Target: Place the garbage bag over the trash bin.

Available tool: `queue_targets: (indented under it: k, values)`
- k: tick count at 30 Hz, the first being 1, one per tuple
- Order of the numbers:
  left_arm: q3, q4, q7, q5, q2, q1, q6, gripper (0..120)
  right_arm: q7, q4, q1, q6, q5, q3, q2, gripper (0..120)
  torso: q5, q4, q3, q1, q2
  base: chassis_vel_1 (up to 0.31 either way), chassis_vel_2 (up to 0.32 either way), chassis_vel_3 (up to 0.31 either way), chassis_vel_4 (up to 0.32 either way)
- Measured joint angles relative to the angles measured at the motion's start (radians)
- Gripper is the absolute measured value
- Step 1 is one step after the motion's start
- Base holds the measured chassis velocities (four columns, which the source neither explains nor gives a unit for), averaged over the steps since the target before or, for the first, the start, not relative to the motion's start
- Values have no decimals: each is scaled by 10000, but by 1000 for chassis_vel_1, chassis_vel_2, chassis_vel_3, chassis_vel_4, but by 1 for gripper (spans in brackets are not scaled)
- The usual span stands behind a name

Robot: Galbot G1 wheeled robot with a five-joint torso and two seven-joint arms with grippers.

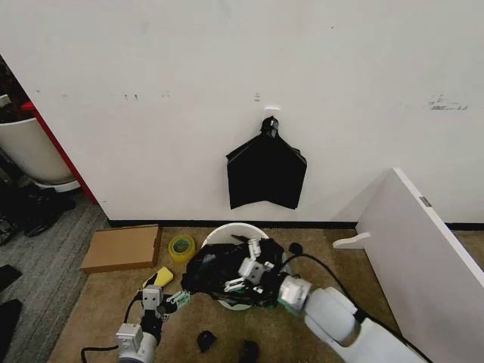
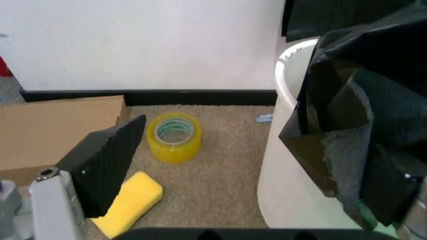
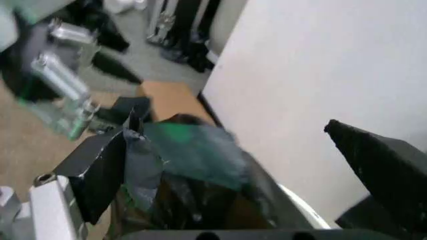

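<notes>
1. The garbage bag [image 1: 215, 274] is thin black plastic, glossy and crinkled.
2. The trash bin [image 2: 283, 165] is smooth white plastic with a slight sheen.
3. The floor [image 2: 220, 165] is beige carpet, rough and matt.
4. The box [image 1: 122, 247] is plain brown cardboard, matt.
5. The tape roll [image 2: 174, 137] looks like shiny yellow plastic film.
6. The sponge [image 2: 129, 202] is yellow, matt, seemingly foam.
7. The left pincer [image 2: 220, 175] has ribbed black pads [image 2: 107, 165] on pale metal mounts.

1 bin [image 1: 227, 235], 2 bags [image 1: 215, 274], 2 pincers [image 1: 175, 299] [image 1: 243, 265]
</notes>
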Motion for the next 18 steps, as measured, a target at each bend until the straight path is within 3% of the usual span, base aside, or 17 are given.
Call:
queue_targets:
  k: [10,18]
  values:
    - [70,-42,25,55,26,30,12,100,106,-1532,1095,104,-1495,-932,727,100,0,1,0,0,0,0,0,0,0]
    - [116,-19,36,58,44,31,-27,100,359,-1921,1765,-141,-1476,-1440,1084,100,1,0,0,0,0,0,0,0,0]
